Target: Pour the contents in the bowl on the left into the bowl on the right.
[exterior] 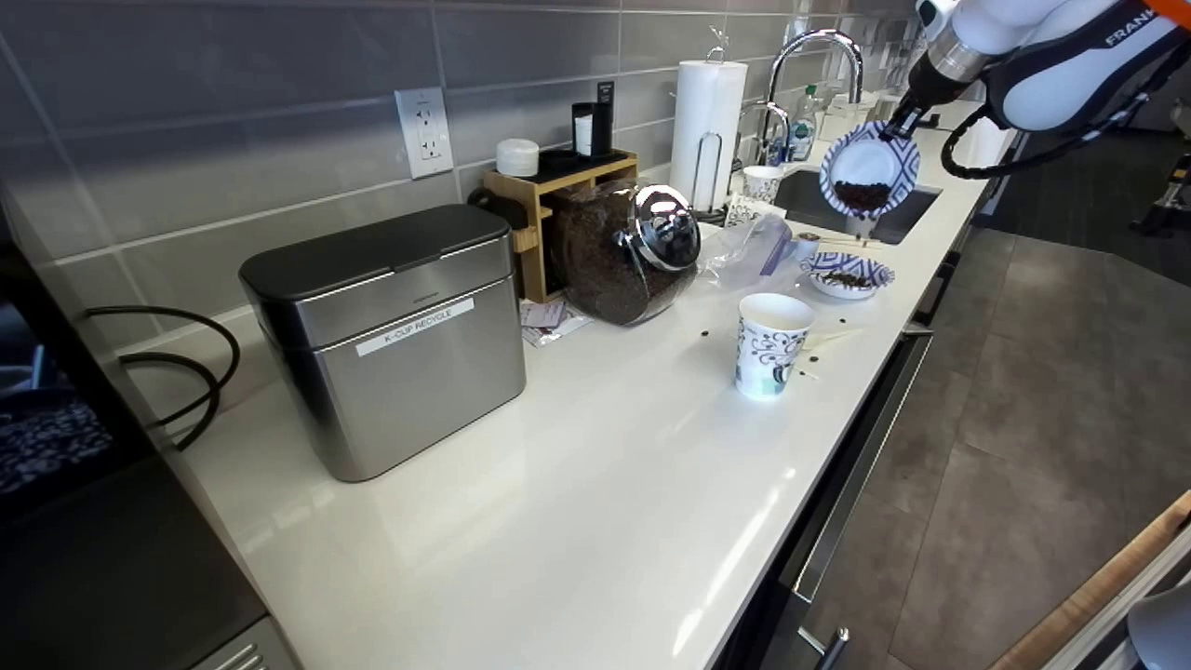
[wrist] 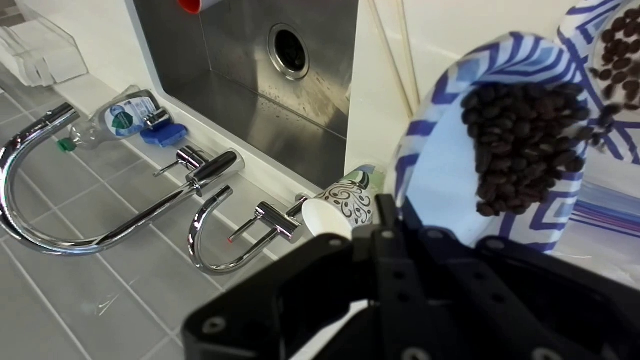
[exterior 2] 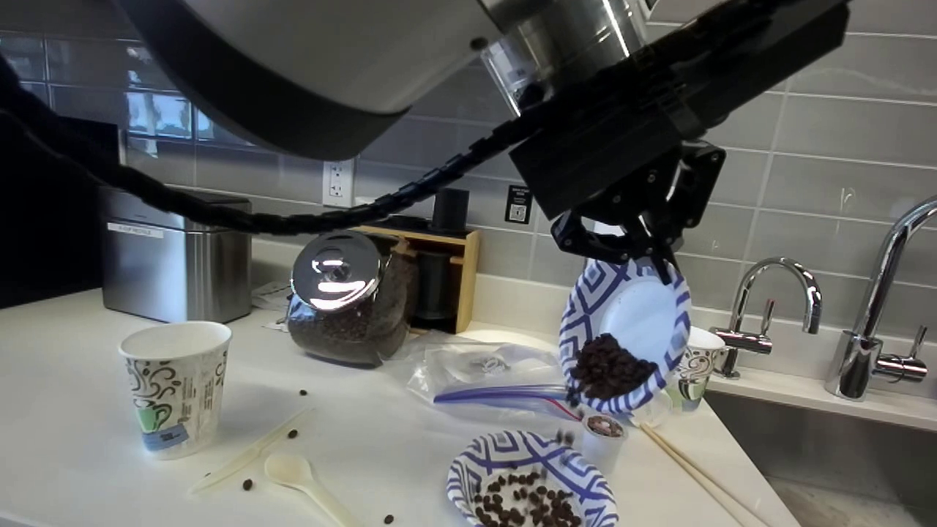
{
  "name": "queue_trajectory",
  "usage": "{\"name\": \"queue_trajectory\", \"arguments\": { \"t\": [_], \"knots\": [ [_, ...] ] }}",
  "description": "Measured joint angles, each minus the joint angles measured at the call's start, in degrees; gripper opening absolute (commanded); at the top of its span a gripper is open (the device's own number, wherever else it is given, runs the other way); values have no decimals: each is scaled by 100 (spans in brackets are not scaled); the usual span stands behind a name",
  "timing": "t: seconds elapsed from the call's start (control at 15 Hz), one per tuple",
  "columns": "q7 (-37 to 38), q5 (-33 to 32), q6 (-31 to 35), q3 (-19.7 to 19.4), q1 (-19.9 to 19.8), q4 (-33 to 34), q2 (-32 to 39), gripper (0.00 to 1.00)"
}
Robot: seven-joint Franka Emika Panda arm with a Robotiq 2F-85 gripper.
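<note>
The hand [wrist: 398, 210] pinches the rim of a tilted paper bowl [exterior 2: 635, 318], one fingertip showing in front of its pale inside; in the wrist view the dark fingers and their linkage cover the near part of that bowl. It is held in the air above the white desk [exterior: 558, 540], its low side toward a second paper bowl [exterior 2: 468, 468] below, patterned alike, which is cut off by the bottom edge of an exterior view, and in the wrist view by the right edge, where the tilted one also overlaps it. A heap of coffee beans [exterior 2: 611, 366] lies at the low side of the tilted bowl; more are scattered in the lower one, and dark blurs, too smeared to count, hang in the gap between the two. A coffee pod [exterior 2: 605, 428] stands just beside the lower bowl; whether they touch I cannot tell. Behind the tilted bowl a printed paper cup [exterior 2: 699, 359] shows only in part, while another paper cup [exterior 2: 176, 388] stands upright in full sight. A pale spoon [exterior 2: 291, 471] and a pair of chopsticks [exterior 2: 662, 443] run out of the bottom of an exterior view, and the folds of a clear zip bag [exterior 2: 476, 366] are hard to outline. In the wrist view the red thing [wrist: 190, 5] at the sink [wrist: 230, 95] is too cropped to name. The robot arm [exterior: 1051, 46] is cut off by the top edge of both exterior views.
</note>
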Motion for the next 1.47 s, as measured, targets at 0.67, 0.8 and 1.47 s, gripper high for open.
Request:
{"name": "queue_trajectory", "arguments": {
  "t": [0.67, 0.8, 1.47],
  "knots": [
    [1265, -1266, -627, 187, 0, -115, -296, 1],
    [1476, -1444, -869, 257, 1, -127, -369, 1],
    [2431, -2206, -1656, 601, 1, -239, -598, 1]
  ]
}}
